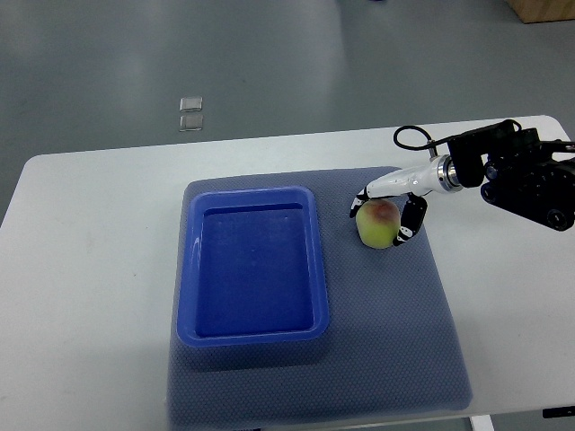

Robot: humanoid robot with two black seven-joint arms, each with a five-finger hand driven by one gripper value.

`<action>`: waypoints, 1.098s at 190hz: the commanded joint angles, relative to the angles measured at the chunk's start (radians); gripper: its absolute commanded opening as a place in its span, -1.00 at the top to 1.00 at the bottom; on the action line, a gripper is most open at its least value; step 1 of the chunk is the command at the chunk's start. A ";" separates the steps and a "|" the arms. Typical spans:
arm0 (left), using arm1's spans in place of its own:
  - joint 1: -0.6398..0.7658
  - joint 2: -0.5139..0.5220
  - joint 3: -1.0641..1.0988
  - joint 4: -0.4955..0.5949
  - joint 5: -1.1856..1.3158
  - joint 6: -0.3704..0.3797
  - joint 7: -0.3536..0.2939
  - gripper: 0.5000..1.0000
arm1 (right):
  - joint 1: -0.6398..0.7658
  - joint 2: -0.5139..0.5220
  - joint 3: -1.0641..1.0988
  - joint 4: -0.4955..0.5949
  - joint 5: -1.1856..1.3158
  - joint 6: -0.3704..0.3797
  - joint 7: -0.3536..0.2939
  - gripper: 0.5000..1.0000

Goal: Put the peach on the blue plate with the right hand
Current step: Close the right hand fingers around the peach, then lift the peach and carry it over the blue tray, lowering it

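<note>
1 peach, 1 blue plate, 1 mat, 1 table, 1 right hand

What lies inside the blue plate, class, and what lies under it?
Inside the blue plate nothing shows. Under it lies a grey mat; the mat beneath the plate is covered.

blue plate, yellow-green red-blushed peach
</note>
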 commanded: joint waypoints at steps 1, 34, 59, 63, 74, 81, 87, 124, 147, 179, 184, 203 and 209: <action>0.000 0.000 0.000 0.000 0.000 0.001 0.000 -1.00 | 0.003 0.000 0.001 -0.001 0.000 -0.002 0.000 0.14; 0.000 0.000 0.000 0.001 0.000 0.001 0.000 -1.00 | 0.029 -0.001 0.017 0.002 0.003 -0.029 0.000 0.21; 0.000 0.000 -0.001 0.000 0.000 0.001 0.000 -1.00 | 0.142 0.046 0.017 0.010 0.021 -0.036 0.002 0.21; 0.000 0.000 -0.001 0.000 0.000 -0.001 0.000 -1.00 | 0.153 0.053 0.017 0.010 0.021 -0.036 0.002 0.21; 0.000 0.000 -0.001 0.000 0.000 0.001 0.000 -1.00 | 0.178 0.072 0.017 0.010 0.023 -0.036 0.003 0.20; 0.000 0.000 -0.001 0.000 0.000 -0.001 0.000 -1.00 | 0.204 0.110 0.017 0.010 0.026 -0.033 0.005 0.19; 0.000 0.000 -0.001 0.000 0.000 -0.001 0.000 -1.00 | 0.212 0.129 0.017 0.008 0.026 -0.031 0.006 0.19; 0.003 0.000 -0.003 0.004 0.000 0.001 0.001 -1.00 | 0.221 0.272 0.008 -0.009 0.023 -0.028 0.012 0.15; 0.006 0.000 -0.001 0.004 0.000 -0.001 0.001 -1.00 | 0.201 0.370 -0.012 -0.042 0.021 -0.036 0.012 0.13; 0.006 0.000 -0.001 0.001 0.000 0.001 0.001 -1.00 | 0.161 0.413 -0.040 -0.113 0.020 -0.039 0.014 0.05; 0.006 0.000 -0.001 0.000 0.000 -0.001 0.000 -1.00 | 0.152 0.413 -0.040 -0.122 0.020 -0.039 0.014 -0.01; 0.006 0.000 -0.001 0.000 0.000 -0.001 0.000 -1.00 | 0.130 0.413 -0.041 -0.139 0.018 -0.039 0.012 -0.15; 0.006 0.000 0.000 0.000 0.000 0.001 0.001 -1.00 | 0.127 0.413 -0.041 -0.142 0.018 -0.039 0.012 -0.18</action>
